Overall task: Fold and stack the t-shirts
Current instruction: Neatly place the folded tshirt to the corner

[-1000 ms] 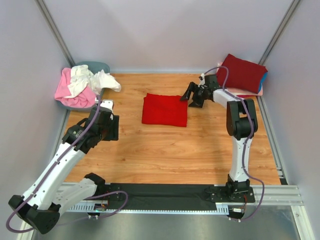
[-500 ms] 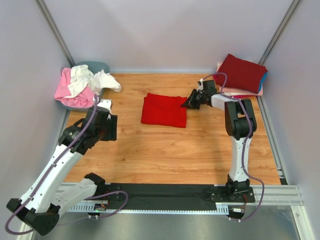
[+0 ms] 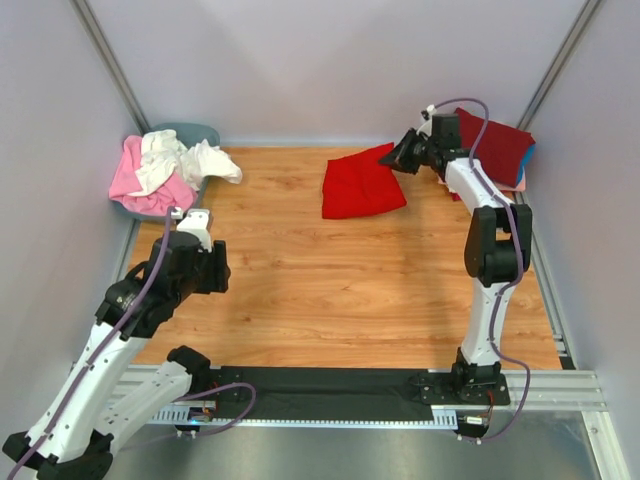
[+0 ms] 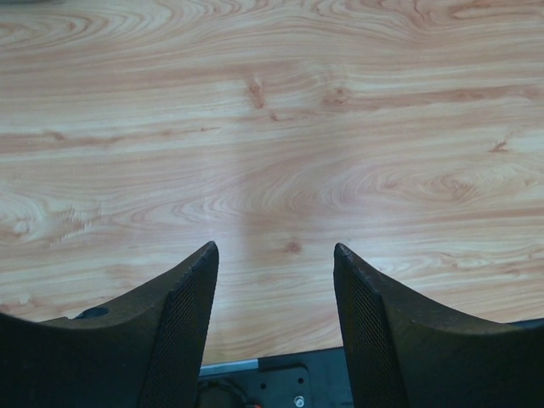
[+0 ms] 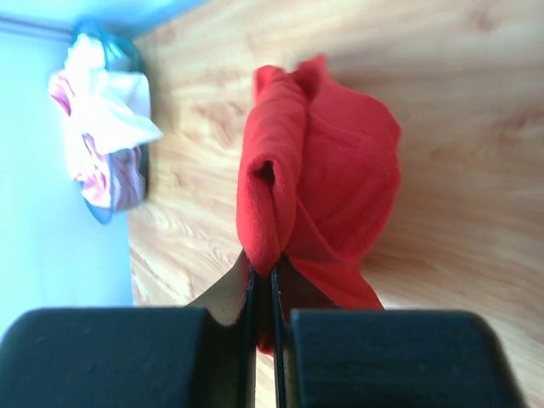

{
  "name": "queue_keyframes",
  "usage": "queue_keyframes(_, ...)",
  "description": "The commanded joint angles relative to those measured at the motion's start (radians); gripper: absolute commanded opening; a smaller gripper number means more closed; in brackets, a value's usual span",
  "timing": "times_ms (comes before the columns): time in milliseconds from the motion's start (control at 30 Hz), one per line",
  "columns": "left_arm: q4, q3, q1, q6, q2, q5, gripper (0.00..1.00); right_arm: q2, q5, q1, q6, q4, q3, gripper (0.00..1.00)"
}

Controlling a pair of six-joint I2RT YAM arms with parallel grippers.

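Having swung toward the dark red stack (image 3: 495,145), clenched right fingers (image 5: 228,299) hold the folded bright red cloth t-shirt (image 3: 362,188); left fingers (image 4: 183,314) released.

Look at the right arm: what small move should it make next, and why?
Probably carry the red shirt rightward and lay it on the pile. The right gripper is shut on the shirt's folded edge, and the pile of folded shirts sits just beyond it in the far right corner.
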Motion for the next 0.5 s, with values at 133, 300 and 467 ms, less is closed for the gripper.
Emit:
queue_keyframes(133, 0.028, -0.008, 0.000, 0.007, -0.021, 0.011, 0.64, 0.028, 0.072, -0.018, -0.072, -0.179, 0.281, 0.00)
queue_keyframes(300, 0.031, -0.011, 0.000, 0.007, -0.026, 0.011, 0.64, 0.091, 0.130, -0.035, -0.141, -0.299, 0.472, 0.00)
queue_keyframes(467, 0.030, -0.011, 0.000, 0.004, -0.021, 0.006, 0.64, 0.169, 0.132, -0.081, -0.193, -0.380, 0.682, 0.00)
